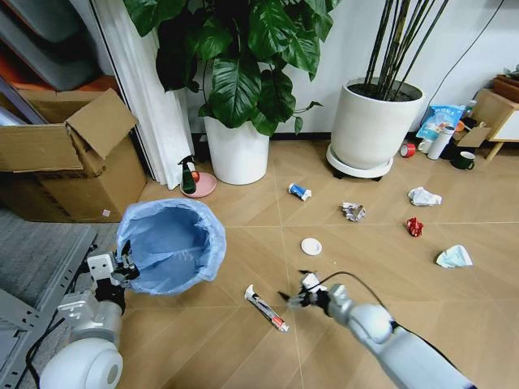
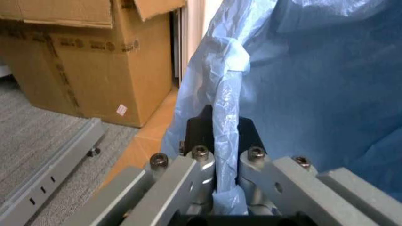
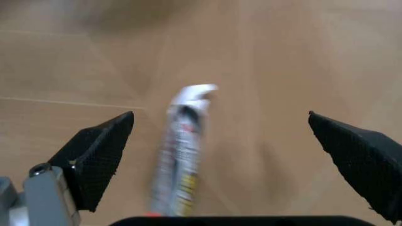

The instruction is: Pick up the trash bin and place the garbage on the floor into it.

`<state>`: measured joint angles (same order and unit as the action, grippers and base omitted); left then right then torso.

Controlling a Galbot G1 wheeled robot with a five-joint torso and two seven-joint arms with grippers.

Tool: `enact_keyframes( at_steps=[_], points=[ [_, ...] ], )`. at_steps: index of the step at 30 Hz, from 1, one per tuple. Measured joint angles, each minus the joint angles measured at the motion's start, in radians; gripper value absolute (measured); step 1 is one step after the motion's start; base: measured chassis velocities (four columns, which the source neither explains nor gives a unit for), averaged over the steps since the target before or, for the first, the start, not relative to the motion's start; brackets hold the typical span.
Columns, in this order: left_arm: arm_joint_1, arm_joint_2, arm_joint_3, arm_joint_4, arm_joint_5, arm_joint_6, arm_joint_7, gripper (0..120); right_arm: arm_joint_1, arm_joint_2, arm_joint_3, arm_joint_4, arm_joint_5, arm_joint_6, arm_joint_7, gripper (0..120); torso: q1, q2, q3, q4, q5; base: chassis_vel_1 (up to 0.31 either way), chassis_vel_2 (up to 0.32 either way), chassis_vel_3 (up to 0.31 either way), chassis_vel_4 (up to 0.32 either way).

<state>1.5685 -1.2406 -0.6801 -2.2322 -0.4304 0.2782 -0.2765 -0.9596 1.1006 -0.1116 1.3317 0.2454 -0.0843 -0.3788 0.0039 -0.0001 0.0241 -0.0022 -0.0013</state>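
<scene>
The bin (image 1: 170,243) hangs off the floor (image 1: 243,348) at the robot's left, held by the left gripper (image 1: 126,267). Its jaws are clamped on the near rim, pinching the blue bag (image 2: 301,94) that is folded over the edge; the left wrist view shows the plastic bunched between the two black pads (image 2: 199,134). Inside the bin only the crinkled liner can be seen; no litter shows in it.

The right gripper (image 1: 302,292) is low over the floor, just beside the printed tube (image 1: 266,308). Its jaws stand wide apart, holding nothing. In the right wrist view the tube (image 3: 182,150) lies on the tiles between the two black fingertips (image 3: 100,155), nearer to one of them, touching neither.

The rest of the garbage lies scattered farther out: a white lid (image 1: 311,245), a blue-white can (image 1: 299,191), a silvery wrapper (image 1: 353,211), a red wrapper (image 1: 414,227), a tissue (image 1: 423,196) and a teal mask (image 1: 454,257). All are well apart from the bin.

Behind the bin stands an open box (image 1: 77,158); its contents cannot be made out. Two white pots (image 1: 237,150) hold plants against the wall, and a small bottle (image 1: 188,176) stands on a pink dish beside the nearer pot.
</scene>
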Motion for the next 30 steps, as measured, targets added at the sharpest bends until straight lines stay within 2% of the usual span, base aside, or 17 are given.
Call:
enact_keyframes(
  at_steps=[1, 4, 6, 19, 23, 25, 27, 29, 30],
  points=[
    [0.0, 0.0, 0.0, 0.0, 0.0, 0.0, 0.0, 0, 0.0, 0.0, 0.0, 0.0, 0.0, 0.0, 0.0, 100, 0.0, 0.0, 0.0, 0.0, 0.0, 0.0, 0.0, 0.0, 0.0],
    [0.001, 0.005, 0.0, 0.001, 0.0, 0.003, -0.002, 0, 0.024, 0.081, -0.036, -0.094, -0.001, 0.007, -0.006, 100, 0.0, 0.0, 0.0, 0.0002, 0.0008, 0.0, 0.0, 0.0, 0.0],
    [0.001, 0.008, 0.0, 0.004, 0.0, 0.004, -0.003, 0, 0.027, 0.109, -0.042, -0.132, -0.001, 0.005, -0.006, 100, 0.0, 0.0, 0.0, 0.0002, 0.0004, 0.0, 0.0, 0.0, 0.0],
    [0.0, 0.008, 0.018, -0.001, 0.002, 0.005, -0.007, 0, 0.006, 0.121, -0.008, -0.199, -0.015, -0.006, 0.002, 98, 0.0, 0.0, 0.0, -0.0002, 0.0005, 0.0, 0.0, 0.0, 0.0],
    [0.001, 0.009, 0.023, -0.004, 0.002, 0.006, -0.008, 0, -0.001, 0.127, 0.003, -0.22, -0.026, 0.002, 0.003, 81, 0.0, 0.0, 0.0, -0.0001, 0.0006, 0.0, 0.0, 0.0, 0.0],
    [0.001, 0.009, 0.024, -0.005, 0.002, 0.006, -0.009, 0, -0.002, 0.127, 0.005, -0.223, -0.027, 0.003, 0.004, 79, 0.0, 0.0, 0.0, -0.0001, 0.0005, 0.0, 0.0, 0.0, 0.0],
    [0.002, 0.009, 0.025, -0.008, 0.003, 0.006, -0.009, 0, -0.003, 0.128, 0.011, -0.232, -0.027, 0.003, 0.005, 68, 0.0, 0.0, 0.0, -0.0001, 0.0006, 0.0, 0.0, 0.0, 0.0],
    [0.002, 0.009, 0.026, -0.01, 0.003, 0.006, -0.009, 0, -0.003, 0.128, 0.015, -0.236, -0.026, 0.0, 0.005, 65, 0.0, 0.0, 0.0, -0.0001, 0.0006, 0.0, 0.0, 0.0, 0.0],
    [0.003, 0.009, 0.026, -0.013, 0.003, 0.006, -0.009, 0, -0.003, 0.129, 0.02, -0.246, -0.025, -0.001, 0.004, 57, 0.0, 0.0, 0.0, -0.0001, 0.0005, 0.0, 0.0, 0.0, 0.0]
  ],
)
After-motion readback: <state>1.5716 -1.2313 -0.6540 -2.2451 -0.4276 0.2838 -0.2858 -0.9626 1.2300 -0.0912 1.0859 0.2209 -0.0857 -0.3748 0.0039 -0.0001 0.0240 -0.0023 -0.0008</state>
